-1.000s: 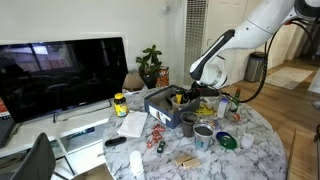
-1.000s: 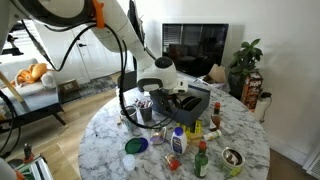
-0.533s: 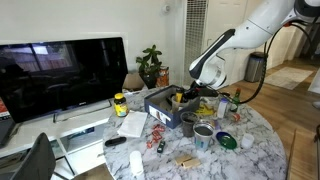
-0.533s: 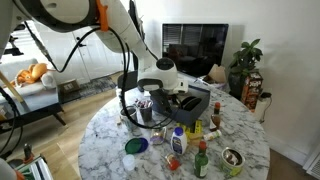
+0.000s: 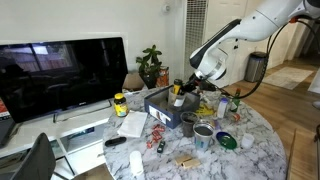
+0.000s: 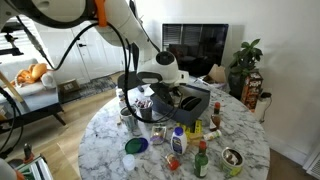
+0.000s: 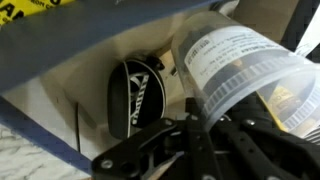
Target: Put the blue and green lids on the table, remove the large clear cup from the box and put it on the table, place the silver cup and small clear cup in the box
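Claw: the gripper [image 5: 183,92] is clenched on the large clear cup [image 7: 240,62].
Cup: being lifted out of the box [image 5: 158,104], not yet set down.
Done: the green lid [image 6: 134,145] is laid on the table [image 5: 255,150].
Left: the cup is to be tabled and the silver cup [image 5: 203,133] boxed.

Home living room, large black flat-screen television [image 5: 62,75] on a low white stand [image 5: 80,126], leafy green potted plant [image 5: 150,62] beside it, round white marble table [image 6: 100,140] cluttered at centre, orange stuffed toy [image 6: 35,72] on a pale couch [image 6: 22,93], light wooden floor [image 5: 290,75].
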You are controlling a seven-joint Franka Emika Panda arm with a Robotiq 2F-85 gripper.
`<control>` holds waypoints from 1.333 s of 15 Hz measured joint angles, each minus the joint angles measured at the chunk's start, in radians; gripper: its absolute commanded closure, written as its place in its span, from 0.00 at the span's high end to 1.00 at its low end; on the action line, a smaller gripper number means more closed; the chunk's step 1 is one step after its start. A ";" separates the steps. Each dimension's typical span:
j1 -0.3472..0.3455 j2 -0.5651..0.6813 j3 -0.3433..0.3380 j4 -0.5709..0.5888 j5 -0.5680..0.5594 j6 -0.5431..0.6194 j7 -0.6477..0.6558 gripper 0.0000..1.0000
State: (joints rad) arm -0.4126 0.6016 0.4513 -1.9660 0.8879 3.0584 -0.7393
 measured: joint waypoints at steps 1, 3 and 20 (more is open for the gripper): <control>-0.014 -0.018 0.021 -0.003 0.004 0.015 -0.018 0.01; -0.039 -0.059 0.063 -0.012 0.011 0.042 -0.050 0.01; 0.003 -0.419 0.286 -0.369 0.001 -0.320 -0.238 0.01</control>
State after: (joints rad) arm -0.4099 0.1823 0.7372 -2.3347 0.8890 2.7379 -0.9773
